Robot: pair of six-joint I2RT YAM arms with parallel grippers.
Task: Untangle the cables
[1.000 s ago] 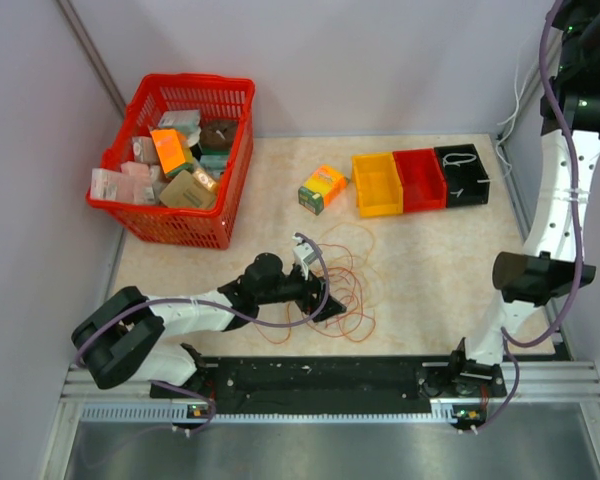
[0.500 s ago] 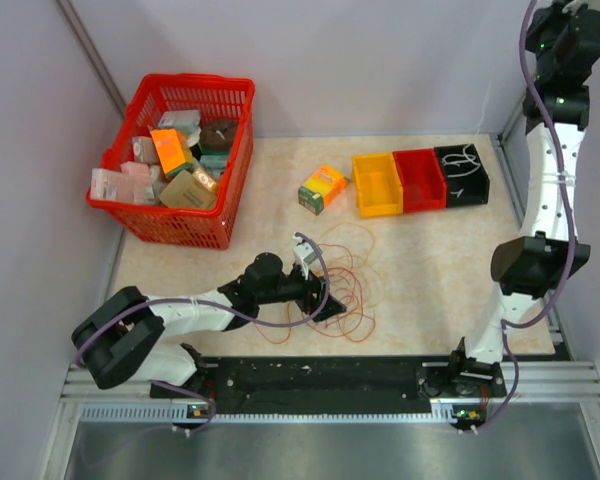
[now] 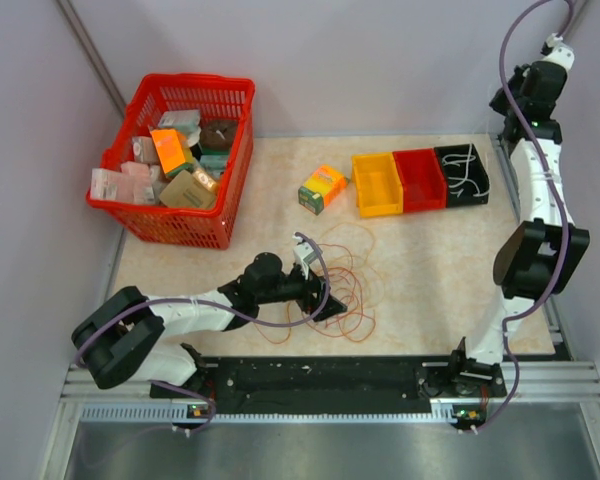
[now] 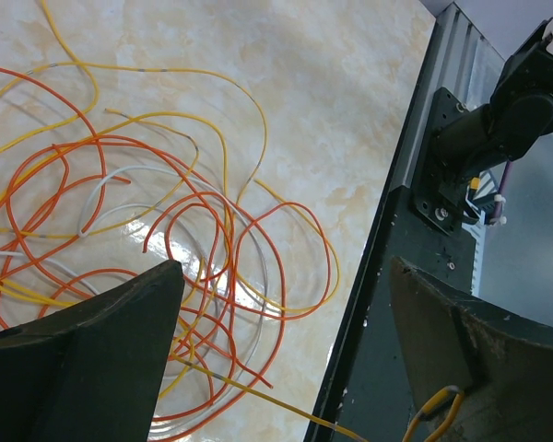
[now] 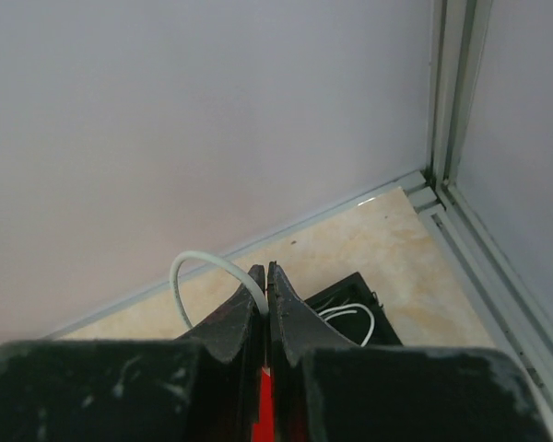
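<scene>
Left claw (image 4: 286, 267) gapes empty, limp springy cables (image 4: 229, 226) just below it, take one free orange end; right claw (image 5: 266, 276) pinches white cable (image 5: 198, 257)

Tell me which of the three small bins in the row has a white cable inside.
The black bin, at the right end of the row. A white cable lies in it; the red bin and the yellow bin show none.
</scene>
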